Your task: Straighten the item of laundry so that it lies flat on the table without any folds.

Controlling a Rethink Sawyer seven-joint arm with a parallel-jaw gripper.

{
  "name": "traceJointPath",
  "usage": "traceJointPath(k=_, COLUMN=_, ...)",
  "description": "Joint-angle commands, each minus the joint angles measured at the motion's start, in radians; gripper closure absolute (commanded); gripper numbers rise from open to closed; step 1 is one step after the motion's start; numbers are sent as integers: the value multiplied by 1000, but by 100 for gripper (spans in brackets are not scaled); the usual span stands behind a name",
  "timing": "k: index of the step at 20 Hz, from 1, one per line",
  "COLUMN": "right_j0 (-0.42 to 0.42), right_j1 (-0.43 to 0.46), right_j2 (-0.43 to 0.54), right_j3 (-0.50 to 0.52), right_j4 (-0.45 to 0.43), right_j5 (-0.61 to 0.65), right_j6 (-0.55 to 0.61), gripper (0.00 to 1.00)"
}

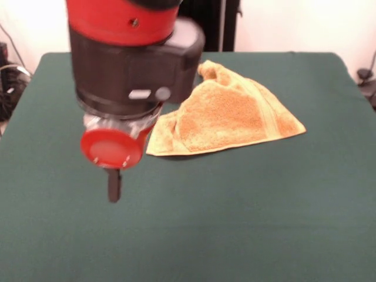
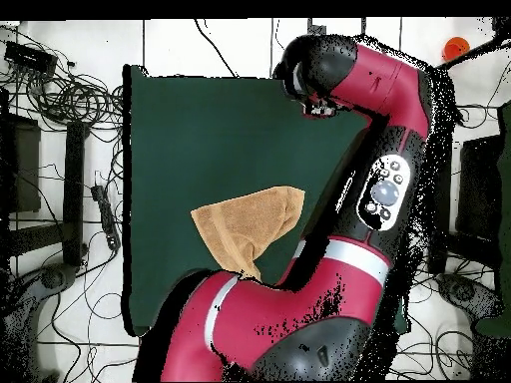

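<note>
The golden tan-orange terry towel (image 1: 226, 117) lies folded over mid-frame on the dark green worktop (image 1: 247, 211), so unfinished; the pincer (image 1: 114, 187), lower left, grips nothing, spread unclear.

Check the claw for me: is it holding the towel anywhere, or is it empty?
Nothing is held. The claw hangs over bare table, apart from the towel, which lies folded on the cloth. Whether the claw is open or shut cannot be told.
</note>
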Motion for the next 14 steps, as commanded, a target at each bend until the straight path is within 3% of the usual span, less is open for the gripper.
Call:
traceJointPath(k=1, right_j0=-17, right_j1=118, right_j2=70, right_j3=-91, right_j4=42, right_j5=141, right_j6=116, gripper=0)
traceJointPath(k=14, right_j0=-29, right_j1=180, right_j2=12, right_j3=-222, right_j4=85, right_j5=192, right_j6=150, gripper=0)
